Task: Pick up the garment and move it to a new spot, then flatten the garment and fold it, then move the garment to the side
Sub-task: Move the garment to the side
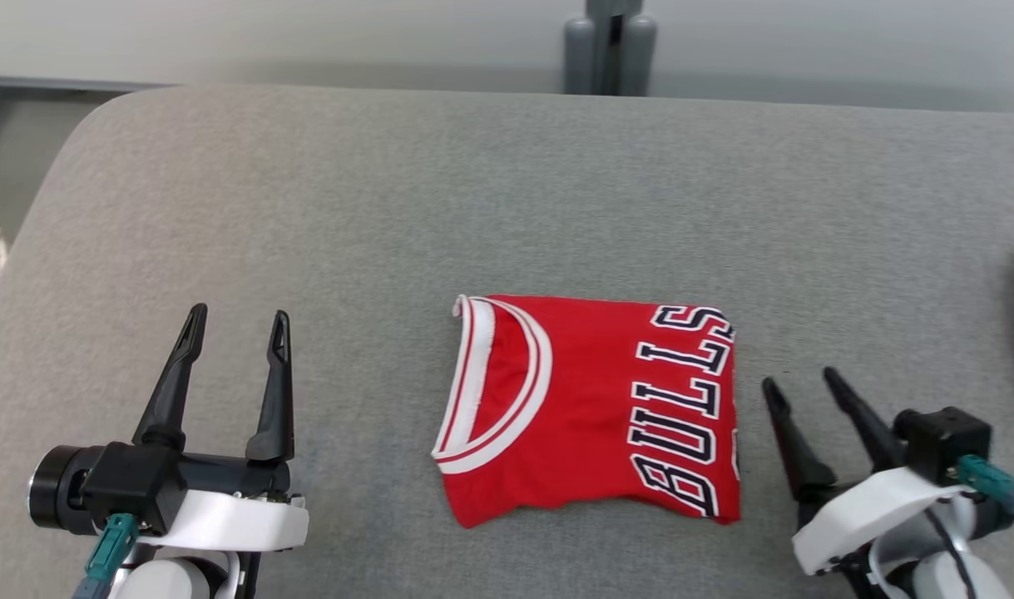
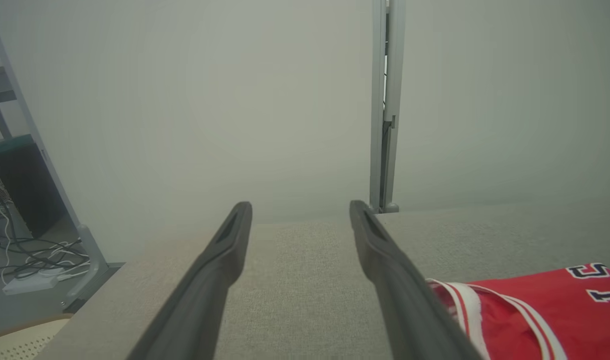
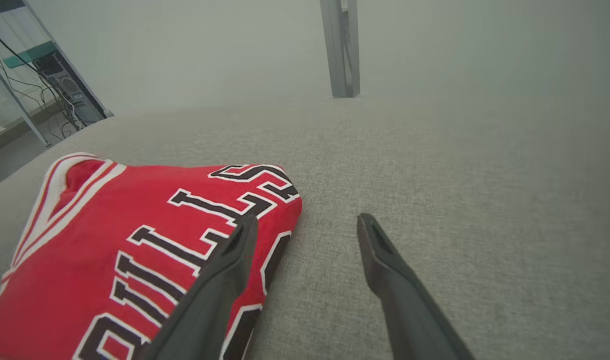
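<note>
Already folded into a compact rectangle, the jersey (image 1: 586, 408) lies flat near the front middle of the grey table (image 1: 473, 183), with its collar toward the robot's left and its lettering toward the right. The right gripper (image 1: 799, 379) sits just beside the lettered edge, jaws spread and empty, probably placed to take that edge. The left gripper (image 1: 239, 313) rests well apart on the collar side, likewise spread and holding nothing. Folding looks done; what is left, I judge, is shifting the jersey aside.
</note>
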Motion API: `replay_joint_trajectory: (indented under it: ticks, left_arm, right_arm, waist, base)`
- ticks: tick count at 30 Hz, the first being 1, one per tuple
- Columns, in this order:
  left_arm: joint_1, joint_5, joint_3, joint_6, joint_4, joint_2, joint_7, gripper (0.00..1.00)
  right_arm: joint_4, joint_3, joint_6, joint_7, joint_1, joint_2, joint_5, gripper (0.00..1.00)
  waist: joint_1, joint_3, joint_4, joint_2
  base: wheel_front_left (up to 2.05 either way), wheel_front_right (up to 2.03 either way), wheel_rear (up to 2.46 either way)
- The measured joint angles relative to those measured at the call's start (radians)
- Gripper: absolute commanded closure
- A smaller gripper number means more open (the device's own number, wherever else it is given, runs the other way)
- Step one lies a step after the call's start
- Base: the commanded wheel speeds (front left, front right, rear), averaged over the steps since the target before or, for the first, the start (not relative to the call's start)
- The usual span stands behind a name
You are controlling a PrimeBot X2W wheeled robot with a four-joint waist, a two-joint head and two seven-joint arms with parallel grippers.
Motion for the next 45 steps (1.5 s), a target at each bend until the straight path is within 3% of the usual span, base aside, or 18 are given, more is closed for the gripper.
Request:
replay_joint_trajectory:
  ticks: [8, 9, 10, 11, 12, 17, 22, 36, 45]
  left_arm:
    - [-0.018, -0.001, -0.005, -0.004, 0.017, -0.012, -0.008, 0.0]
    - [-0.018, -0.001, -0.005, -0.004, 0.019, -0.012, -0.008, 0.0]
    - [-0.018, -0.001, -0.004, -0.004, 0.02, -0.012, -0.009, 0.0]
    - [-0.019, -0.001, -0.002, -0.004, 0.02, -0.012, -0.009, 0.0]
    - [-0.02, -0.001, -0.001, -0.005, 0.02, -0.012, -0.009, 0.0]
    - [-0.022, 0.0, 0.005, -0.006, 0.017, -0.007, -0.011, 0.0]
    - [-0.024, 0.005, 0.01, -0.007, 0.005, -0.001, -0.011, 0.0]
    - [-0.046, 0.015, 0.042, -0.006, -0.06, 0.066, 0.019, 0.0]
    - [-0.085, 0.034, 0.046, -0.007, -0.12, 0.115, 0.079, 0.0]
  right_arm:
    - [0.215, 0.102, 0.0, 0.04, -0.074, 0.01, 0.064, 0.0]
    - [0.231, 0.118, 0.0, 0.05, -0.088, 0.009, 0.071, 0.06]
    - [0.24, 0.128, 0.0, 0.055, -0.097, 0.008, 0.08, 0.6]
    - [0.252, 0.137, 0.0, 0.059, -0.105, 0.009, 0.095, 0.93]
    - [0.258, 0.15, 0.0, 0.061, -0.112, 0.007, 0.106, 1.0]
    - [0.252, 0.178, 0.002, 0.03, -0.133, -0.01, 0.123, 1.0]
    - [0.19, 0.159, 0.0, 0.0, -0.134, -0.066, 0.075, 1.0]
    - [-0.009, 0.032, 0.0, -0.008, -0.088, -0.23, -0.029, 1.0]
    - [-0.026, 0.011, 0.0, -0.056, -0.249, -0.204, -0.005, 1.0]
  waist:
    - [0.0, 0.028, 0.05, 0.0]
    - [0.0, 0.03, 0.051, 0.0]
    - [0.0, 0.032, 0.051, 0.0]
    - [0.0, 0.034, 0.05, 0.0]
    - [0.0, 0.036, 0.047, 0.0]
    - [0.0, 0.043, 0.022, 0.0]
    - [0.0, 0.048, -0.027, 0.0]
    - [0.0, 0.104, -0.253, 0.0]
    - [0.0001, 0.165, -0.401, 0.0]
  base:
    - [0.0, 0.0, 0.0]
    - [0.0, 0.0, 0.0]
    - [0.0, 0.0, 0.0]
    - [0.0, 0.0, 0.0]
    - [0.0, 0.0, 0.0]
    - [0.0, 0.0, 0.0]
    - [0.0, 0.0, 0.0]
    - [0.0, 0.0, 0.0]
    - [0.0, 0.0, 0.0]
